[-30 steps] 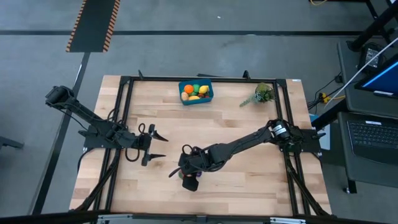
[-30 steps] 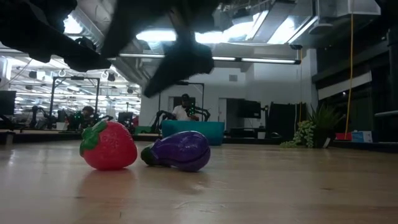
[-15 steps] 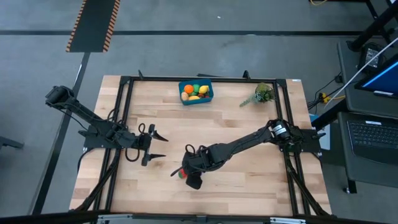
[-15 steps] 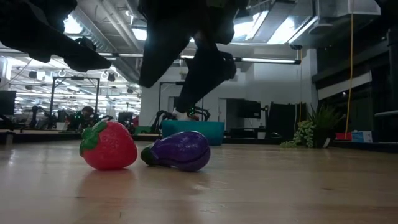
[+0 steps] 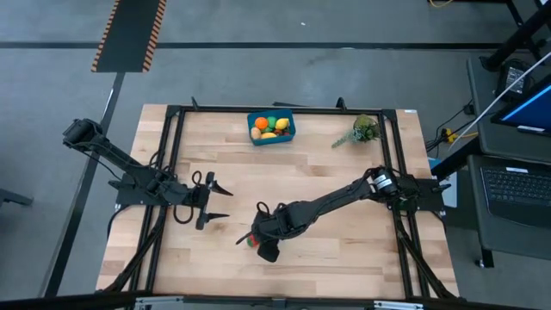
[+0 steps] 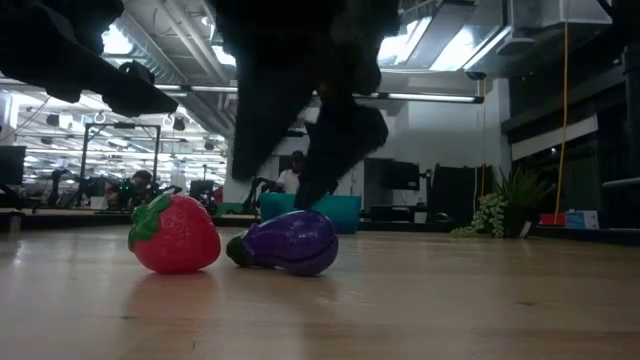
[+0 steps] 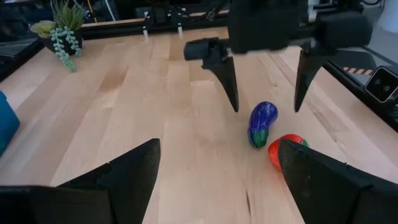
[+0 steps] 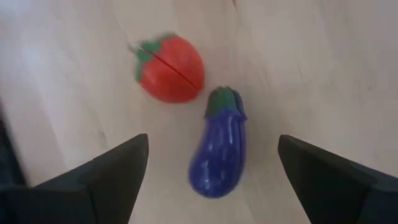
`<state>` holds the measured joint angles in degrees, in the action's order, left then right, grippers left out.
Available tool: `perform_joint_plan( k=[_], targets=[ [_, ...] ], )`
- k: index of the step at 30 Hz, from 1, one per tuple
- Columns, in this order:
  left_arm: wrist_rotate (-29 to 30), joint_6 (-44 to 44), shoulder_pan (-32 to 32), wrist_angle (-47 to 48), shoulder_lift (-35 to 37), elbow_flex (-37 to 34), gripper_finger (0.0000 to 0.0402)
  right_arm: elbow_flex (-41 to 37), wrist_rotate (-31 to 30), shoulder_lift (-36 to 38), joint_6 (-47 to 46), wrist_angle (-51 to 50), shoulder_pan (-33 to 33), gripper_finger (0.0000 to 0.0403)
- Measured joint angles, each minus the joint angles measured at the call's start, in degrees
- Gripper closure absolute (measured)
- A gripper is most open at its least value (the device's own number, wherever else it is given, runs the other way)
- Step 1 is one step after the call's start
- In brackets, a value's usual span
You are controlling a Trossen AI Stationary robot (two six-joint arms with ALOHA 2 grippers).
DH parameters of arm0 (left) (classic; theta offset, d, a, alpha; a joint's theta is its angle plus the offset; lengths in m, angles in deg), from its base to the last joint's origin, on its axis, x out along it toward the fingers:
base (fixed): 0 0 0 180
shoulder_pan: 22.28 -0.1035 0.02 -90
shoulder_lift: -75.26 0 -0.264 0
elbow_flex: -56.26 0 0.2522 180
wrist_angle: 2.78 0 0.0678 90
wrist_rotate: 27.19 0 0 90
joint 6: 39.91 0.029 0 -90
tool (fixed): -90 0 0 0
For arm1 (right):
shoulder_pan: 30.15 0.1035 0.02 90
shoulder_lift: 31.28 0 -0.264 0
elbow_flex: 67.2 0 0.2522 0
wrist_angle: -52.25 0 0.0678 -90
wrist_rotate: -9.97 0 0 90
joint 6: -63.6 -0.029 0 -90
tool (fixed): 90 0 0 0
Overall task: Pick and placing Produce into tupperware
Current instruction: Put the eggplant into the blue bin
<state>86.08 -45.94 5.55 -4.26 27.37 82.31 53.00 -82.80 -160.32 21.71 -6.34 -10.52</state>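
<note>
**Right pincer hangs wide over the eggplant**

The right pincer [image 8: 211, 180] is spread wide and holds nothing. It hangs just above the purple eggplant [image 8: 219, 152], which lies on the wooden surface [image 5: 344, 250] between its two fingers. The red strawberry [image 8: 171, 68] sits just beside the eggplant's green end, close enough to be in the way.

The left pincer [image 5: 217, 201] is also spread wide and holds nothing. It waits near the right pincer, off to the side and pointing at it.

The blue tupperware [image 5: 271, 127] sits well apart from both pincers, at the far edge, with an orange [image 5: 261, 123] and a lemon [image 5: 281, 124] inside. A small green plant [image 5: 362, 131] stands near the box.
</note>
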Motion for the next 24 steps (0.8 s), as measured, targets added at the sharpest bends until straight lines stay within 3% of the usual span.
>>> perform_joint_plan(
  k=[24],
  targets=[
    [0.02,-0.01,0.0,1.36,-0.12,-0.01,0.0084,0.23,0.65,-5.92,1.17,-0.59,-0.31,0.0043]
  ],
)
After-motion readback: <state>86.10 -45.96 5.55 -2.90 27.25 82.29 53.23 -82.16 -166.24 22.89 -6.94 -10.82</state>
